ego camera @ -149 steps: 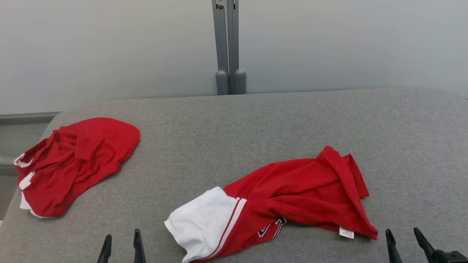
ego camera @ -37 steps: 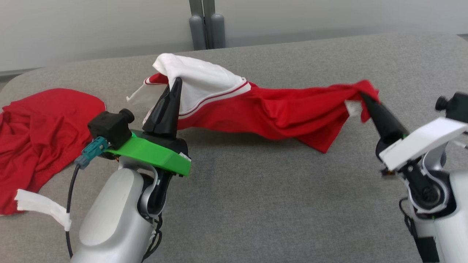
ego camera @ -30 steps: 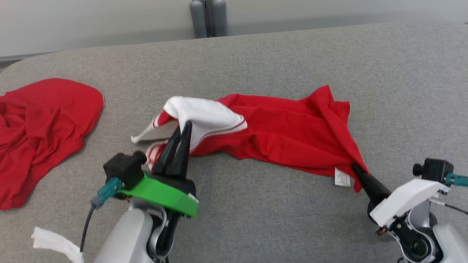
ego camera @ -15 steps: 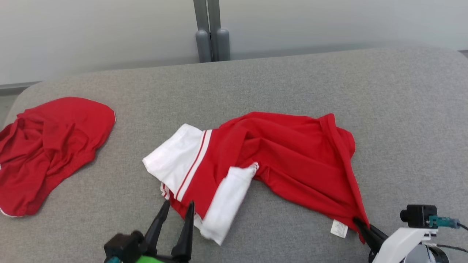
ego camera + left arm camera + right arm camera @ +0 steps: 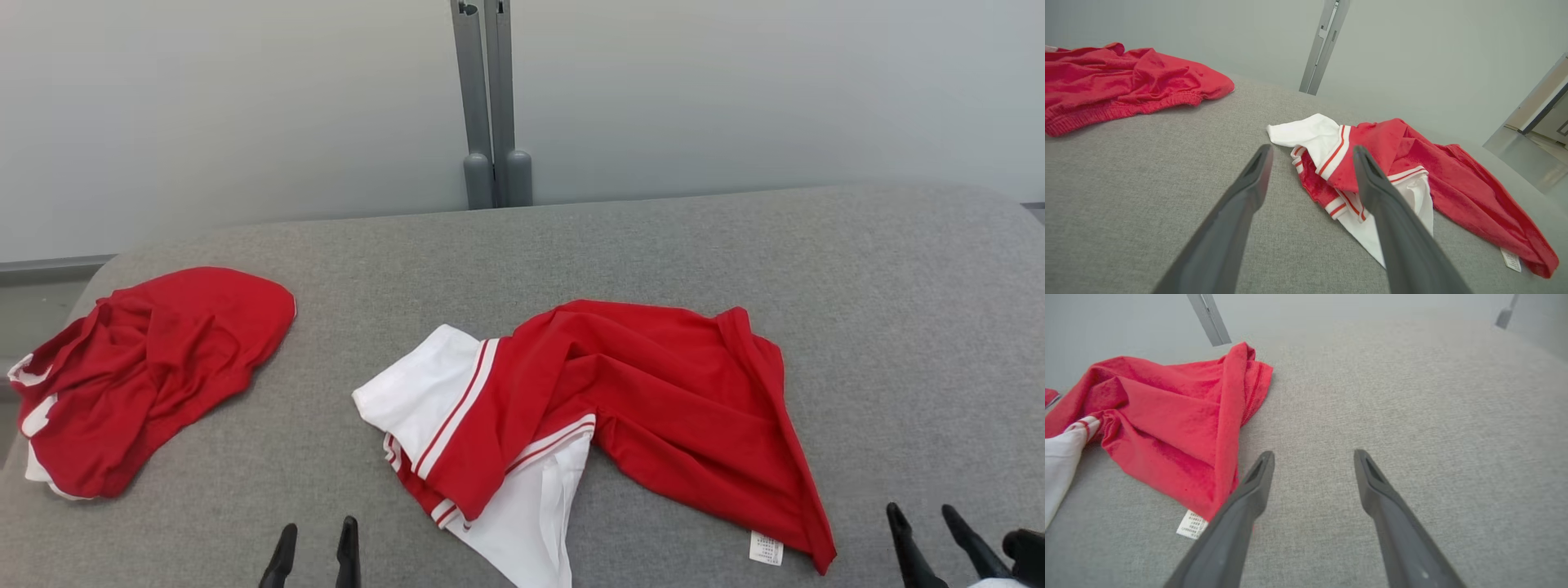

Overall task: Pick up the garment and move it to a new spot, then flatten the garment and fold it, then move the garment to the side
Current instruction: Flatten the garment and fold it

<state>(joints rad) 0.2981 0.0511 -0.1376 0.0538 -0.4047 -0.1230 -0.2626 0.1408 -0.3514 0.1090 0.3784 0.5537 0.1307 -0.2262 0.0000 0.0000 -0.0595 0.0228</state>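
Grey tabletop (image 5: 898, 310) stretches wide right of the crumpled red garment (image 5: 653, 392).

**Grey padded surface (image 5: 694, 245), two crumpled garments lying on it**

The surface is covered in a fine woven grey fabric and its far corners are rounded. The red-and-white garment (image 5: 653, 392) lies rumpled on it towards the near edge. White panels with red stripes sit at the garment's left end. A small white label (image 5: 764, 547) lies flat on the grey fabric at its near right corner. Well apart to this garment's left, at the surface's left edge, a second red garment (image 5: 155, 367) lies bunched, with white trim at its outer side.
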